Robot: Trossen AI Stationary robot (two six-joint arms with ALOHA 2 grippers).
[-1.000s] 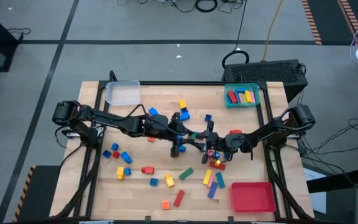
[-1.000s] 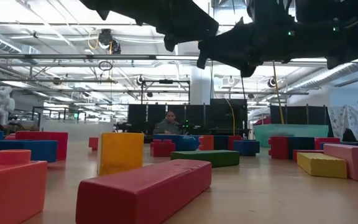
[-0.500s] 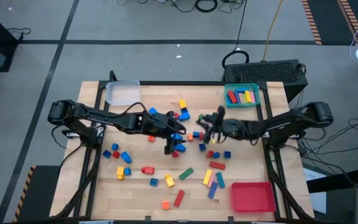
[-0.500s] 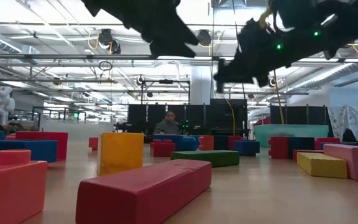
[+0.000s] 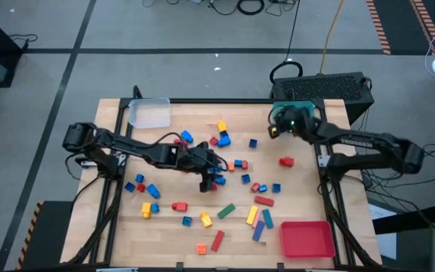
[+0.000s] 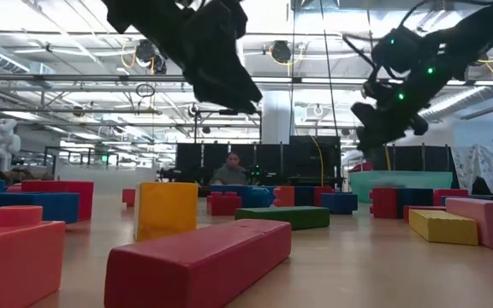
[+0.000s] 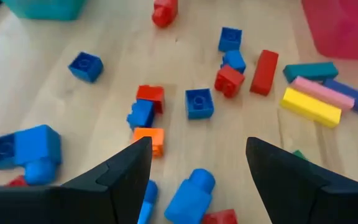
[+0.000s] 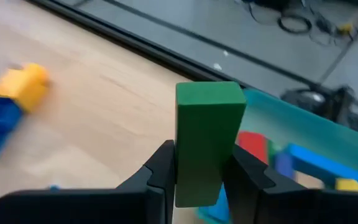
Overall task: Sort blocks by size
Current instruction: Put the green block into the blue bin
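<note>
Progress: early | teal tray (image 5: 309, 125) upper right holds few bars | right gripper (image 8: 204, 177) jaws grasping green bar (image 8: 207, 140) above it | left gripper (image 7: 197, 162) jaws released over scattered blocks (image 5: 225, 189) mid-counter | clear tray (image 5: 149, 113) and red tray (image 5: 306, 239) look empty

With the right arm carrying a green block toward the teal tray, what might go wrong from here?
1. The right gripper pinches only the lower end of the long green plastic block, so it might tilt or slip before reaching the teal rectangular tray.
2. The tray already holds red and blue bricks; the block may land on them and tip out.
3. The open left gripper hangs over crowded small bricks and may nudge neighbours.
</note>
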